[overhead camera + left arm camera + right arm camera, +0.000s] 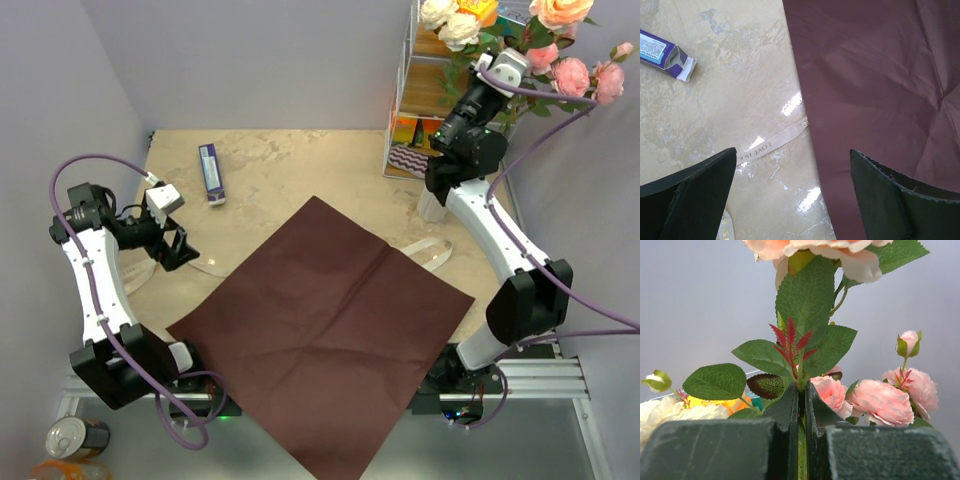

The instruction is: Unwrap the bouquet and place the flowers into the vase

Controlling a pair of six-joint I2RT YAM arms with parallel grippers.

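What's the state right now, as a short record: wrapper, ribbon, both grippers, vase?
wrapper: maroon paper spread flat on the table, no flowers on it
ribbon: cream ribbon loose on the table, running to the paper's left edge
left gripper: jaws wide open, holding nothing, above the ribbon
right gripper: jaws shut on a rose stem, high beside the rack
vase: mostly hidden behind the right arm

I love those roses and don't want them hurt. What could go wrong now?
The right tool pinches a thin stem, so the rose might slip or bend. The vase sits mostly hidden under that arm, so the arm could bump it over. The leaves hang close to the shelf and might snag.
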